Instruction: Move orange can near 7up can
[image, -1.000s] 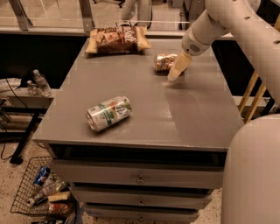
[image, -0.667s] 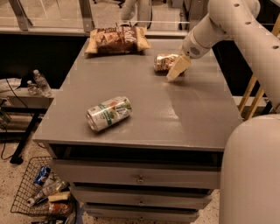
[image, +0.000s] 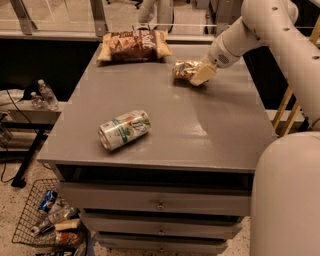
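One risk I see: the orange can (image: 183, 70) lies on its side at the table's (image: 210, 135) one o'clock, the gripper (image: 202, 75) at its three o'clock end with a hold I cannot tell, so it may roll away before reaching the 7up can (image: 124, 130) at eight o'clock.

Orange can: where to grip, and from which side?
Take the orange can across the middle of its barrel, probably coming down from above: it lies on its side on the table, so the curved wall faces up and the ends offer little purchase. The pincer is beside the can's arm-side end, low over the table.
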